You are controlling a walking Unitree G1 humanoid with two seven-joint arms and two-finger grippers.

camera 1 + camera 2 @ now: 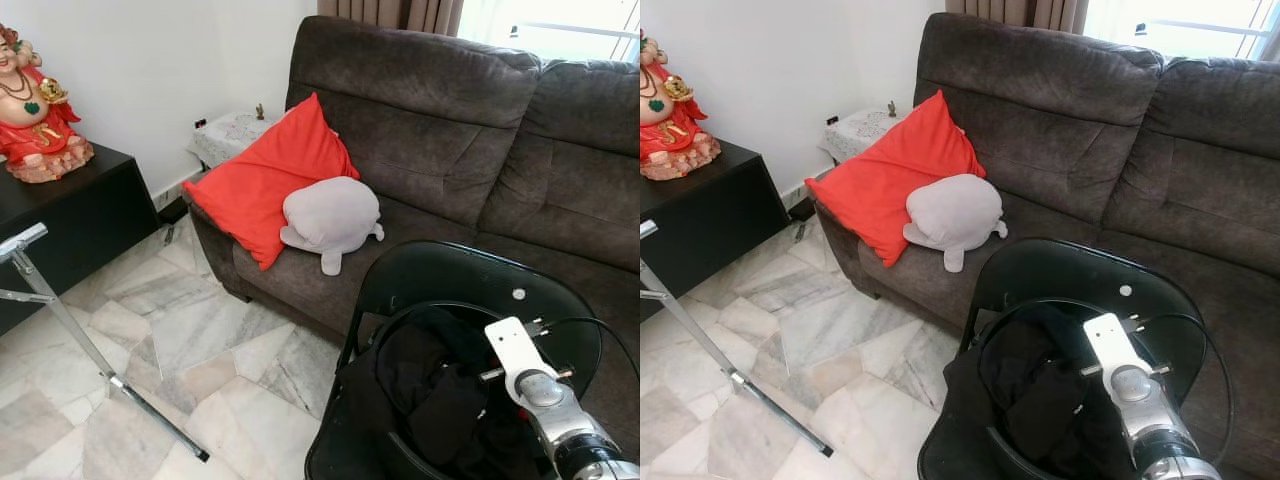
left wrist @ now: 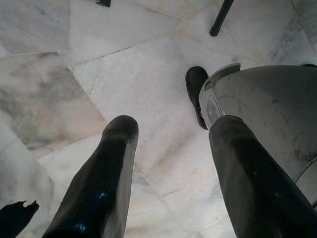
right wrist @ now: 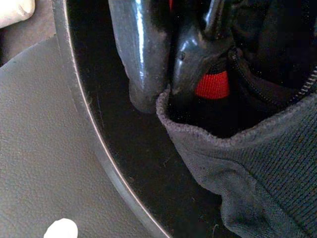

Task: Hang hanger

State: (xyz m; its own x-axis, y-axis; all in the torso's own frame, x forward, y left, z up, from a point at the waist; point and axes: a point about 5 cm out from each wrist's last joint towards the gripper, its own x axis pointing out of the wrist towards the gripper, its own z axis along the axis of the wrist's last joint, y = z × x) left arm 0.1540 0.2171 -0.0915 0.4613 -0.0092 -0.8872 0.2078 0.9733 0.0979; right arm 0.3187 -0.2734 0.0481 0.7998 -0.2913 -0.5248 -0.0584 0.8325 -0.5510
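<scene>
Right claw (image 3: 163, 79) touches hanger (image 3: 198, 54).

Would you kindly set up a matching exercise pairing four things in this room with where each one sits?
Things:
1. red cushion
2. grey plush toy
3. red-robed figurine
4. black garment

Places:
A. on the black cabinet
B. on the sofa seat, against the cushion
C. piled on the black chair, by the right claw
D. propped in the sofa's corner

Pairs: 1-D, 2-B, 3-A, 4-C
</scene>
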